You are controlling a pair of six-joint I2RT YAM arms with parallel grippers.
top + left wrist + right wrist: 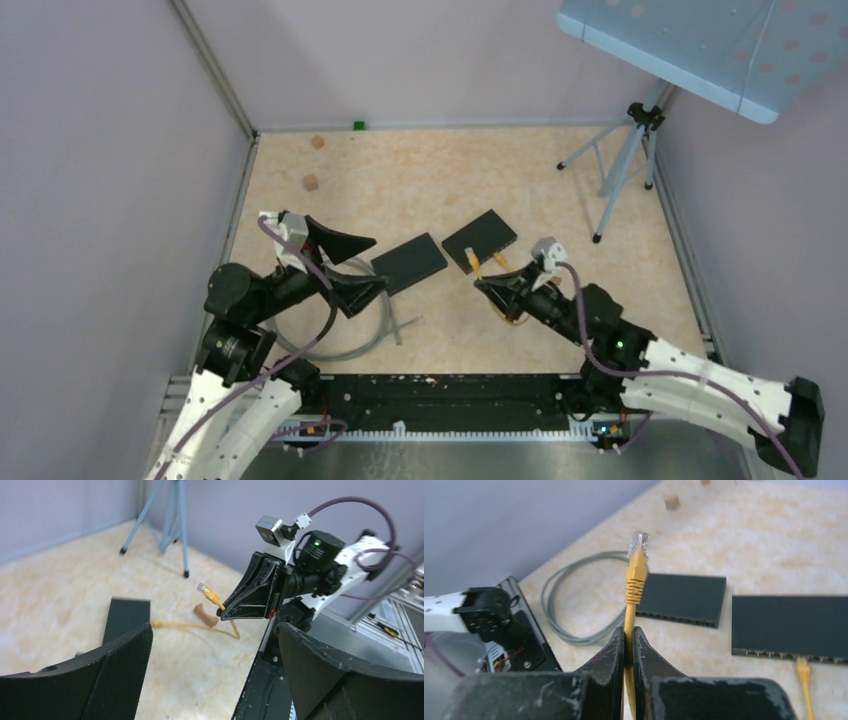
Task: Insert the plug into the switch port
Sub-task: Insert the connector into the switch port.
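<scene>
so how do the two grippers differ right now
The left gripper is wide open and empty; the right gripper is shut on the yellow cable just below its plug. The left gripper is near the grey cable, the right gripper near the right switch. Both are black.

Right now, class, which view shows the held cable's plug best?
The right wrist view: the plug stands upright and close above the right gripper, which is shut on the yellow cable. The left wrist view shows it smaller, from the side. The top view shows it small, beside the right gripper.
</scene>
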